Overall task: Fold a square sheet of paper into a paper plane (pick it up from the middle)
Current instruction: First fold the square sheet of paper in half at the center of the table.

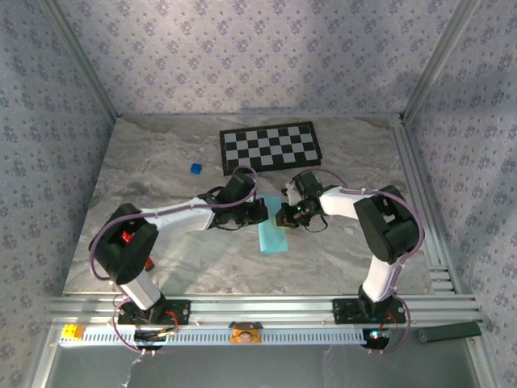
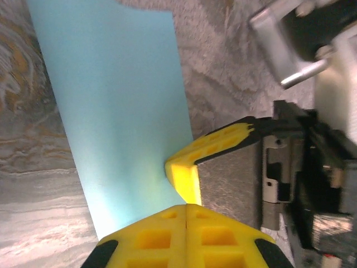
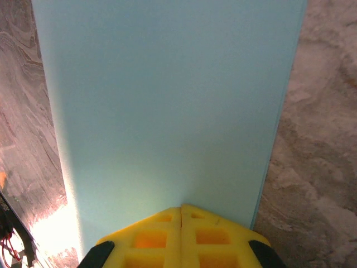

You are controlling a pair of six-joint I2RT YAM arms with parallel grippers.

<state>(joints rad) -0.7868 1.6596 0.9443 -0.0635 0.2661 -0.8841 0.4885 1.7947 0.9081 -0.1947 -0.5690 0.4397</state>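
Note:
The square sheet of paper [image 1: 273, 237] lies flat on the marble table as a light-blue rectangular strip, between the two arms. My left gripper [image 1: 260, 212] and right gripper [image 1: 284, 217] meet over its middle. In the left wrist view the left gripper [image 2: 186, 205] is shut, its tips at the edge of the paper [image 2: 117, 111]. One yellow finger [image 2: 187, 170] of the right gripper touches the paper just ahead of it. In the right wrist view the right gripper [image 3: 181, 207] is shut, tips down on the paper [image 3: 167, 100], which lies face-on, not between the jaws.
A black-and-white checkerboard [image 1: 269, 147] lies at the back of the table. A tiny dark-blue cube [image 1: 195, 169] sits to its left. Aluminium rails run along the table's right side and near edge.

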